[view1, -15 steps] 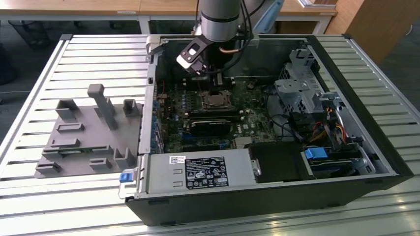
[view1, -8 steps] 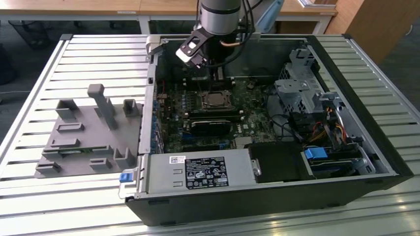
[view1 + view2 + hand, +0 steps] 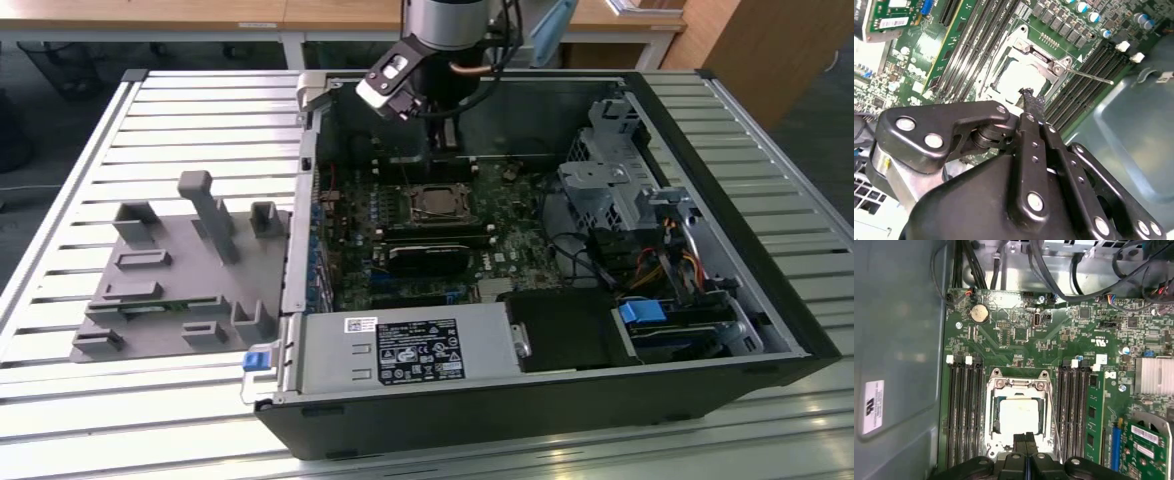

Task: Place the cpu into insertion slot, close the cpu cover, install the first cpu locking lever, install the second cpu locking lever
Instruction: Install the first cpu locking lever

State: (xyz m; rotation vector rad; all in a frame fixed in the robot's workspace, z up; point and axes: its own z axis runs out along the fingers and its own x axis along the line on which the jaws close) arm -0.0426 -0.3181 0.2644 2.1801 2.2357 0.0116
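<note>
Closest in, the gripper (image 3: 1025, 439) has its two fingers pressed together with nothing between them, poised just above one edge of the cpu (image 3: 1019, 415). The chip lies flat in the insertion slot (image 3: 988, 447) near the middle of the circuit board (image 3: 1019, 315), and the cpu cover (image 3: 1017, 385) lies down around it. Along the frame's side runs a thin locking lever (image 3: 1053, 420), apparently not hooked under its catch. The risk, I judge, is the narrow tips sliding off that springy wire. It could snap back and lift the cover, or send the fingers scraping the memory slots (image 3: 961, 410) just beyond.
</note>
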